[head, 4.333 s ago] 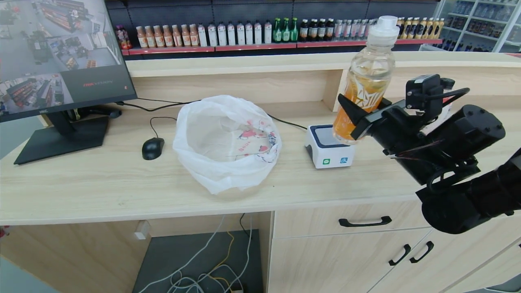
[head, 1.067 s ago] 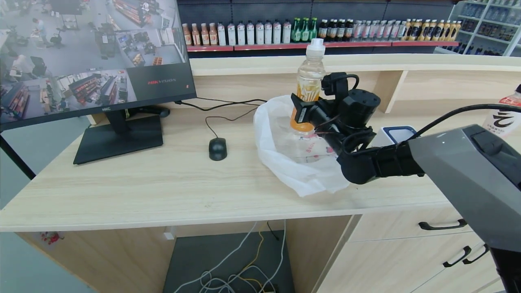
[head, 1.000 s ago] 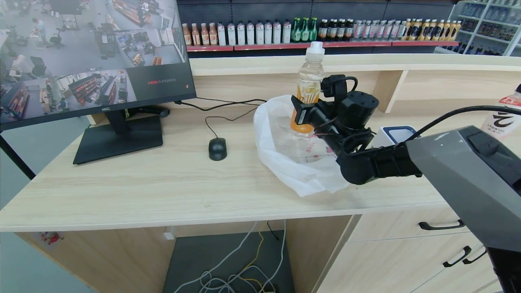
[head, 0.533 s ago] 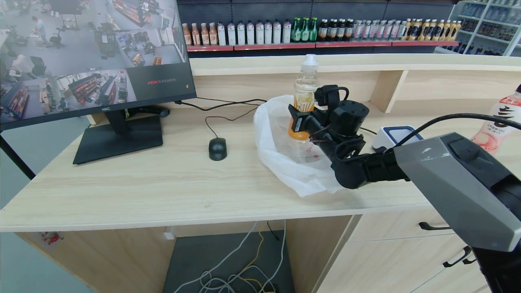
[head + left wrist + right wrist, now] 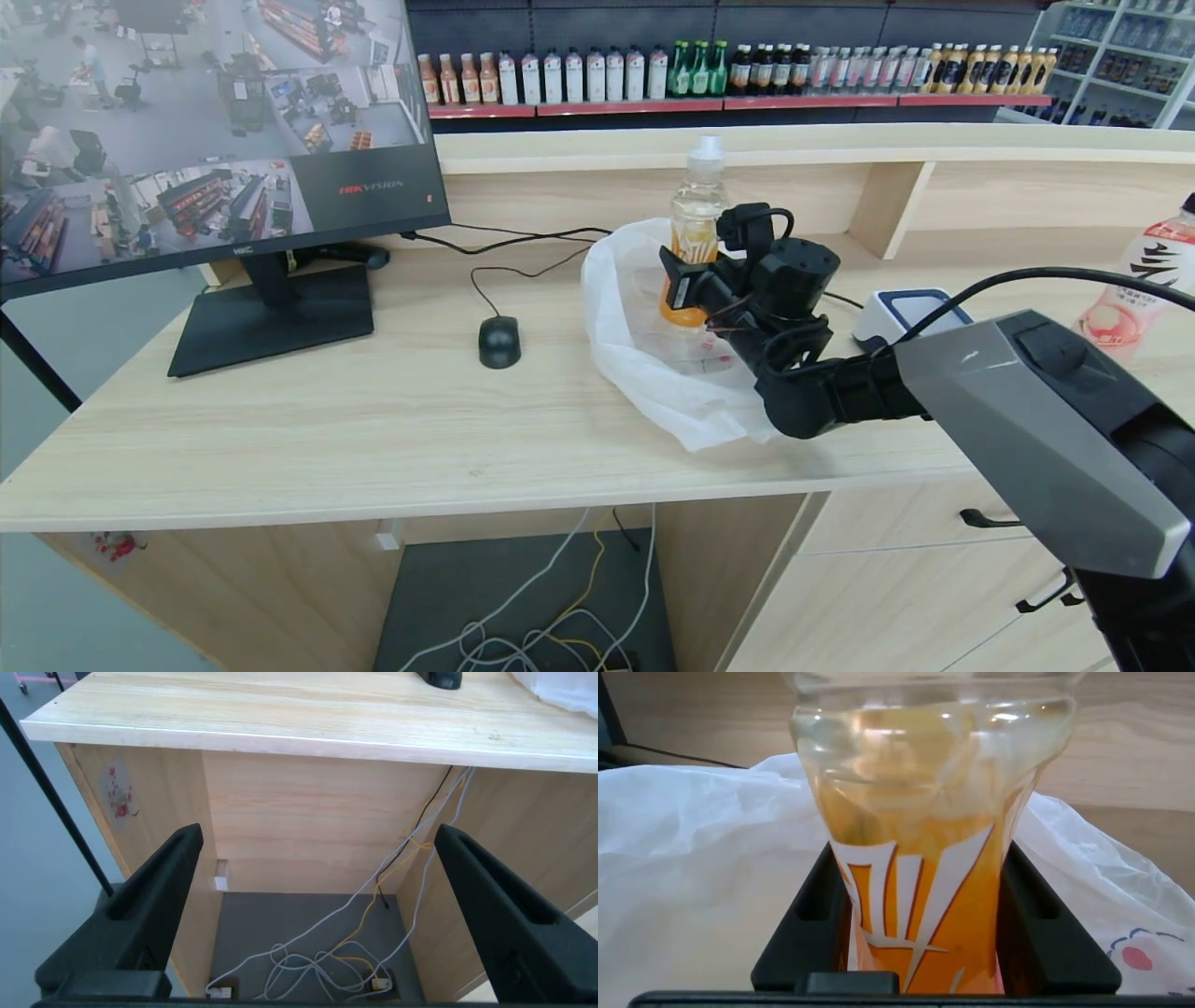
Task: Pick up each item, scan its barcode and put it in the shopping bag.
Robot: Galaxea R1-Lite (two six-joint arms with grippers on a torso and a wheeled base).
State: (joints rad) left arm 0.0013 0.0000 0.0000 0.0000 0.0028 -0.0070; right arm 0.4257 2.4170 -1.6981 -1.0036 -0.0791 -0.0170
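Note:
My right gripper (image 5: 689,280) is shut on an orange drink bottle (image 5: 693,233) with a white cap, holding it upright over the open mouth of the white shopping bag (image 5: 653,364) on the counter. Up close in the right wrist view, the orange drink bottle (image 5: 920,887) sits between the black fingers (image 5: 808,924), with the white shopping bag (image 5: 682,859) behind it. The white scanner (image 5: 901,313) stands to the right of the bag. A pink-labelled bottle (image 5: 1134,285) stands at the far right. My left gripper (image 5: 318,905) hangs open in front of the counter edge, holding nothing.
A monitor (image 5: 205,131) on a black stand takes up the counter's left, and a black mouse (image 5: 499,341) with its cable lies between it and the bag. A raised shelf (image 5: 747,145) runs along the back. Loose cables (image 5: 346,943) hang under the counter (image 5: 280,714).
My right arm has lowered the orange bottle toward the bag's mouth and shifted it slightly left over the last second. More of the scanner shows now.

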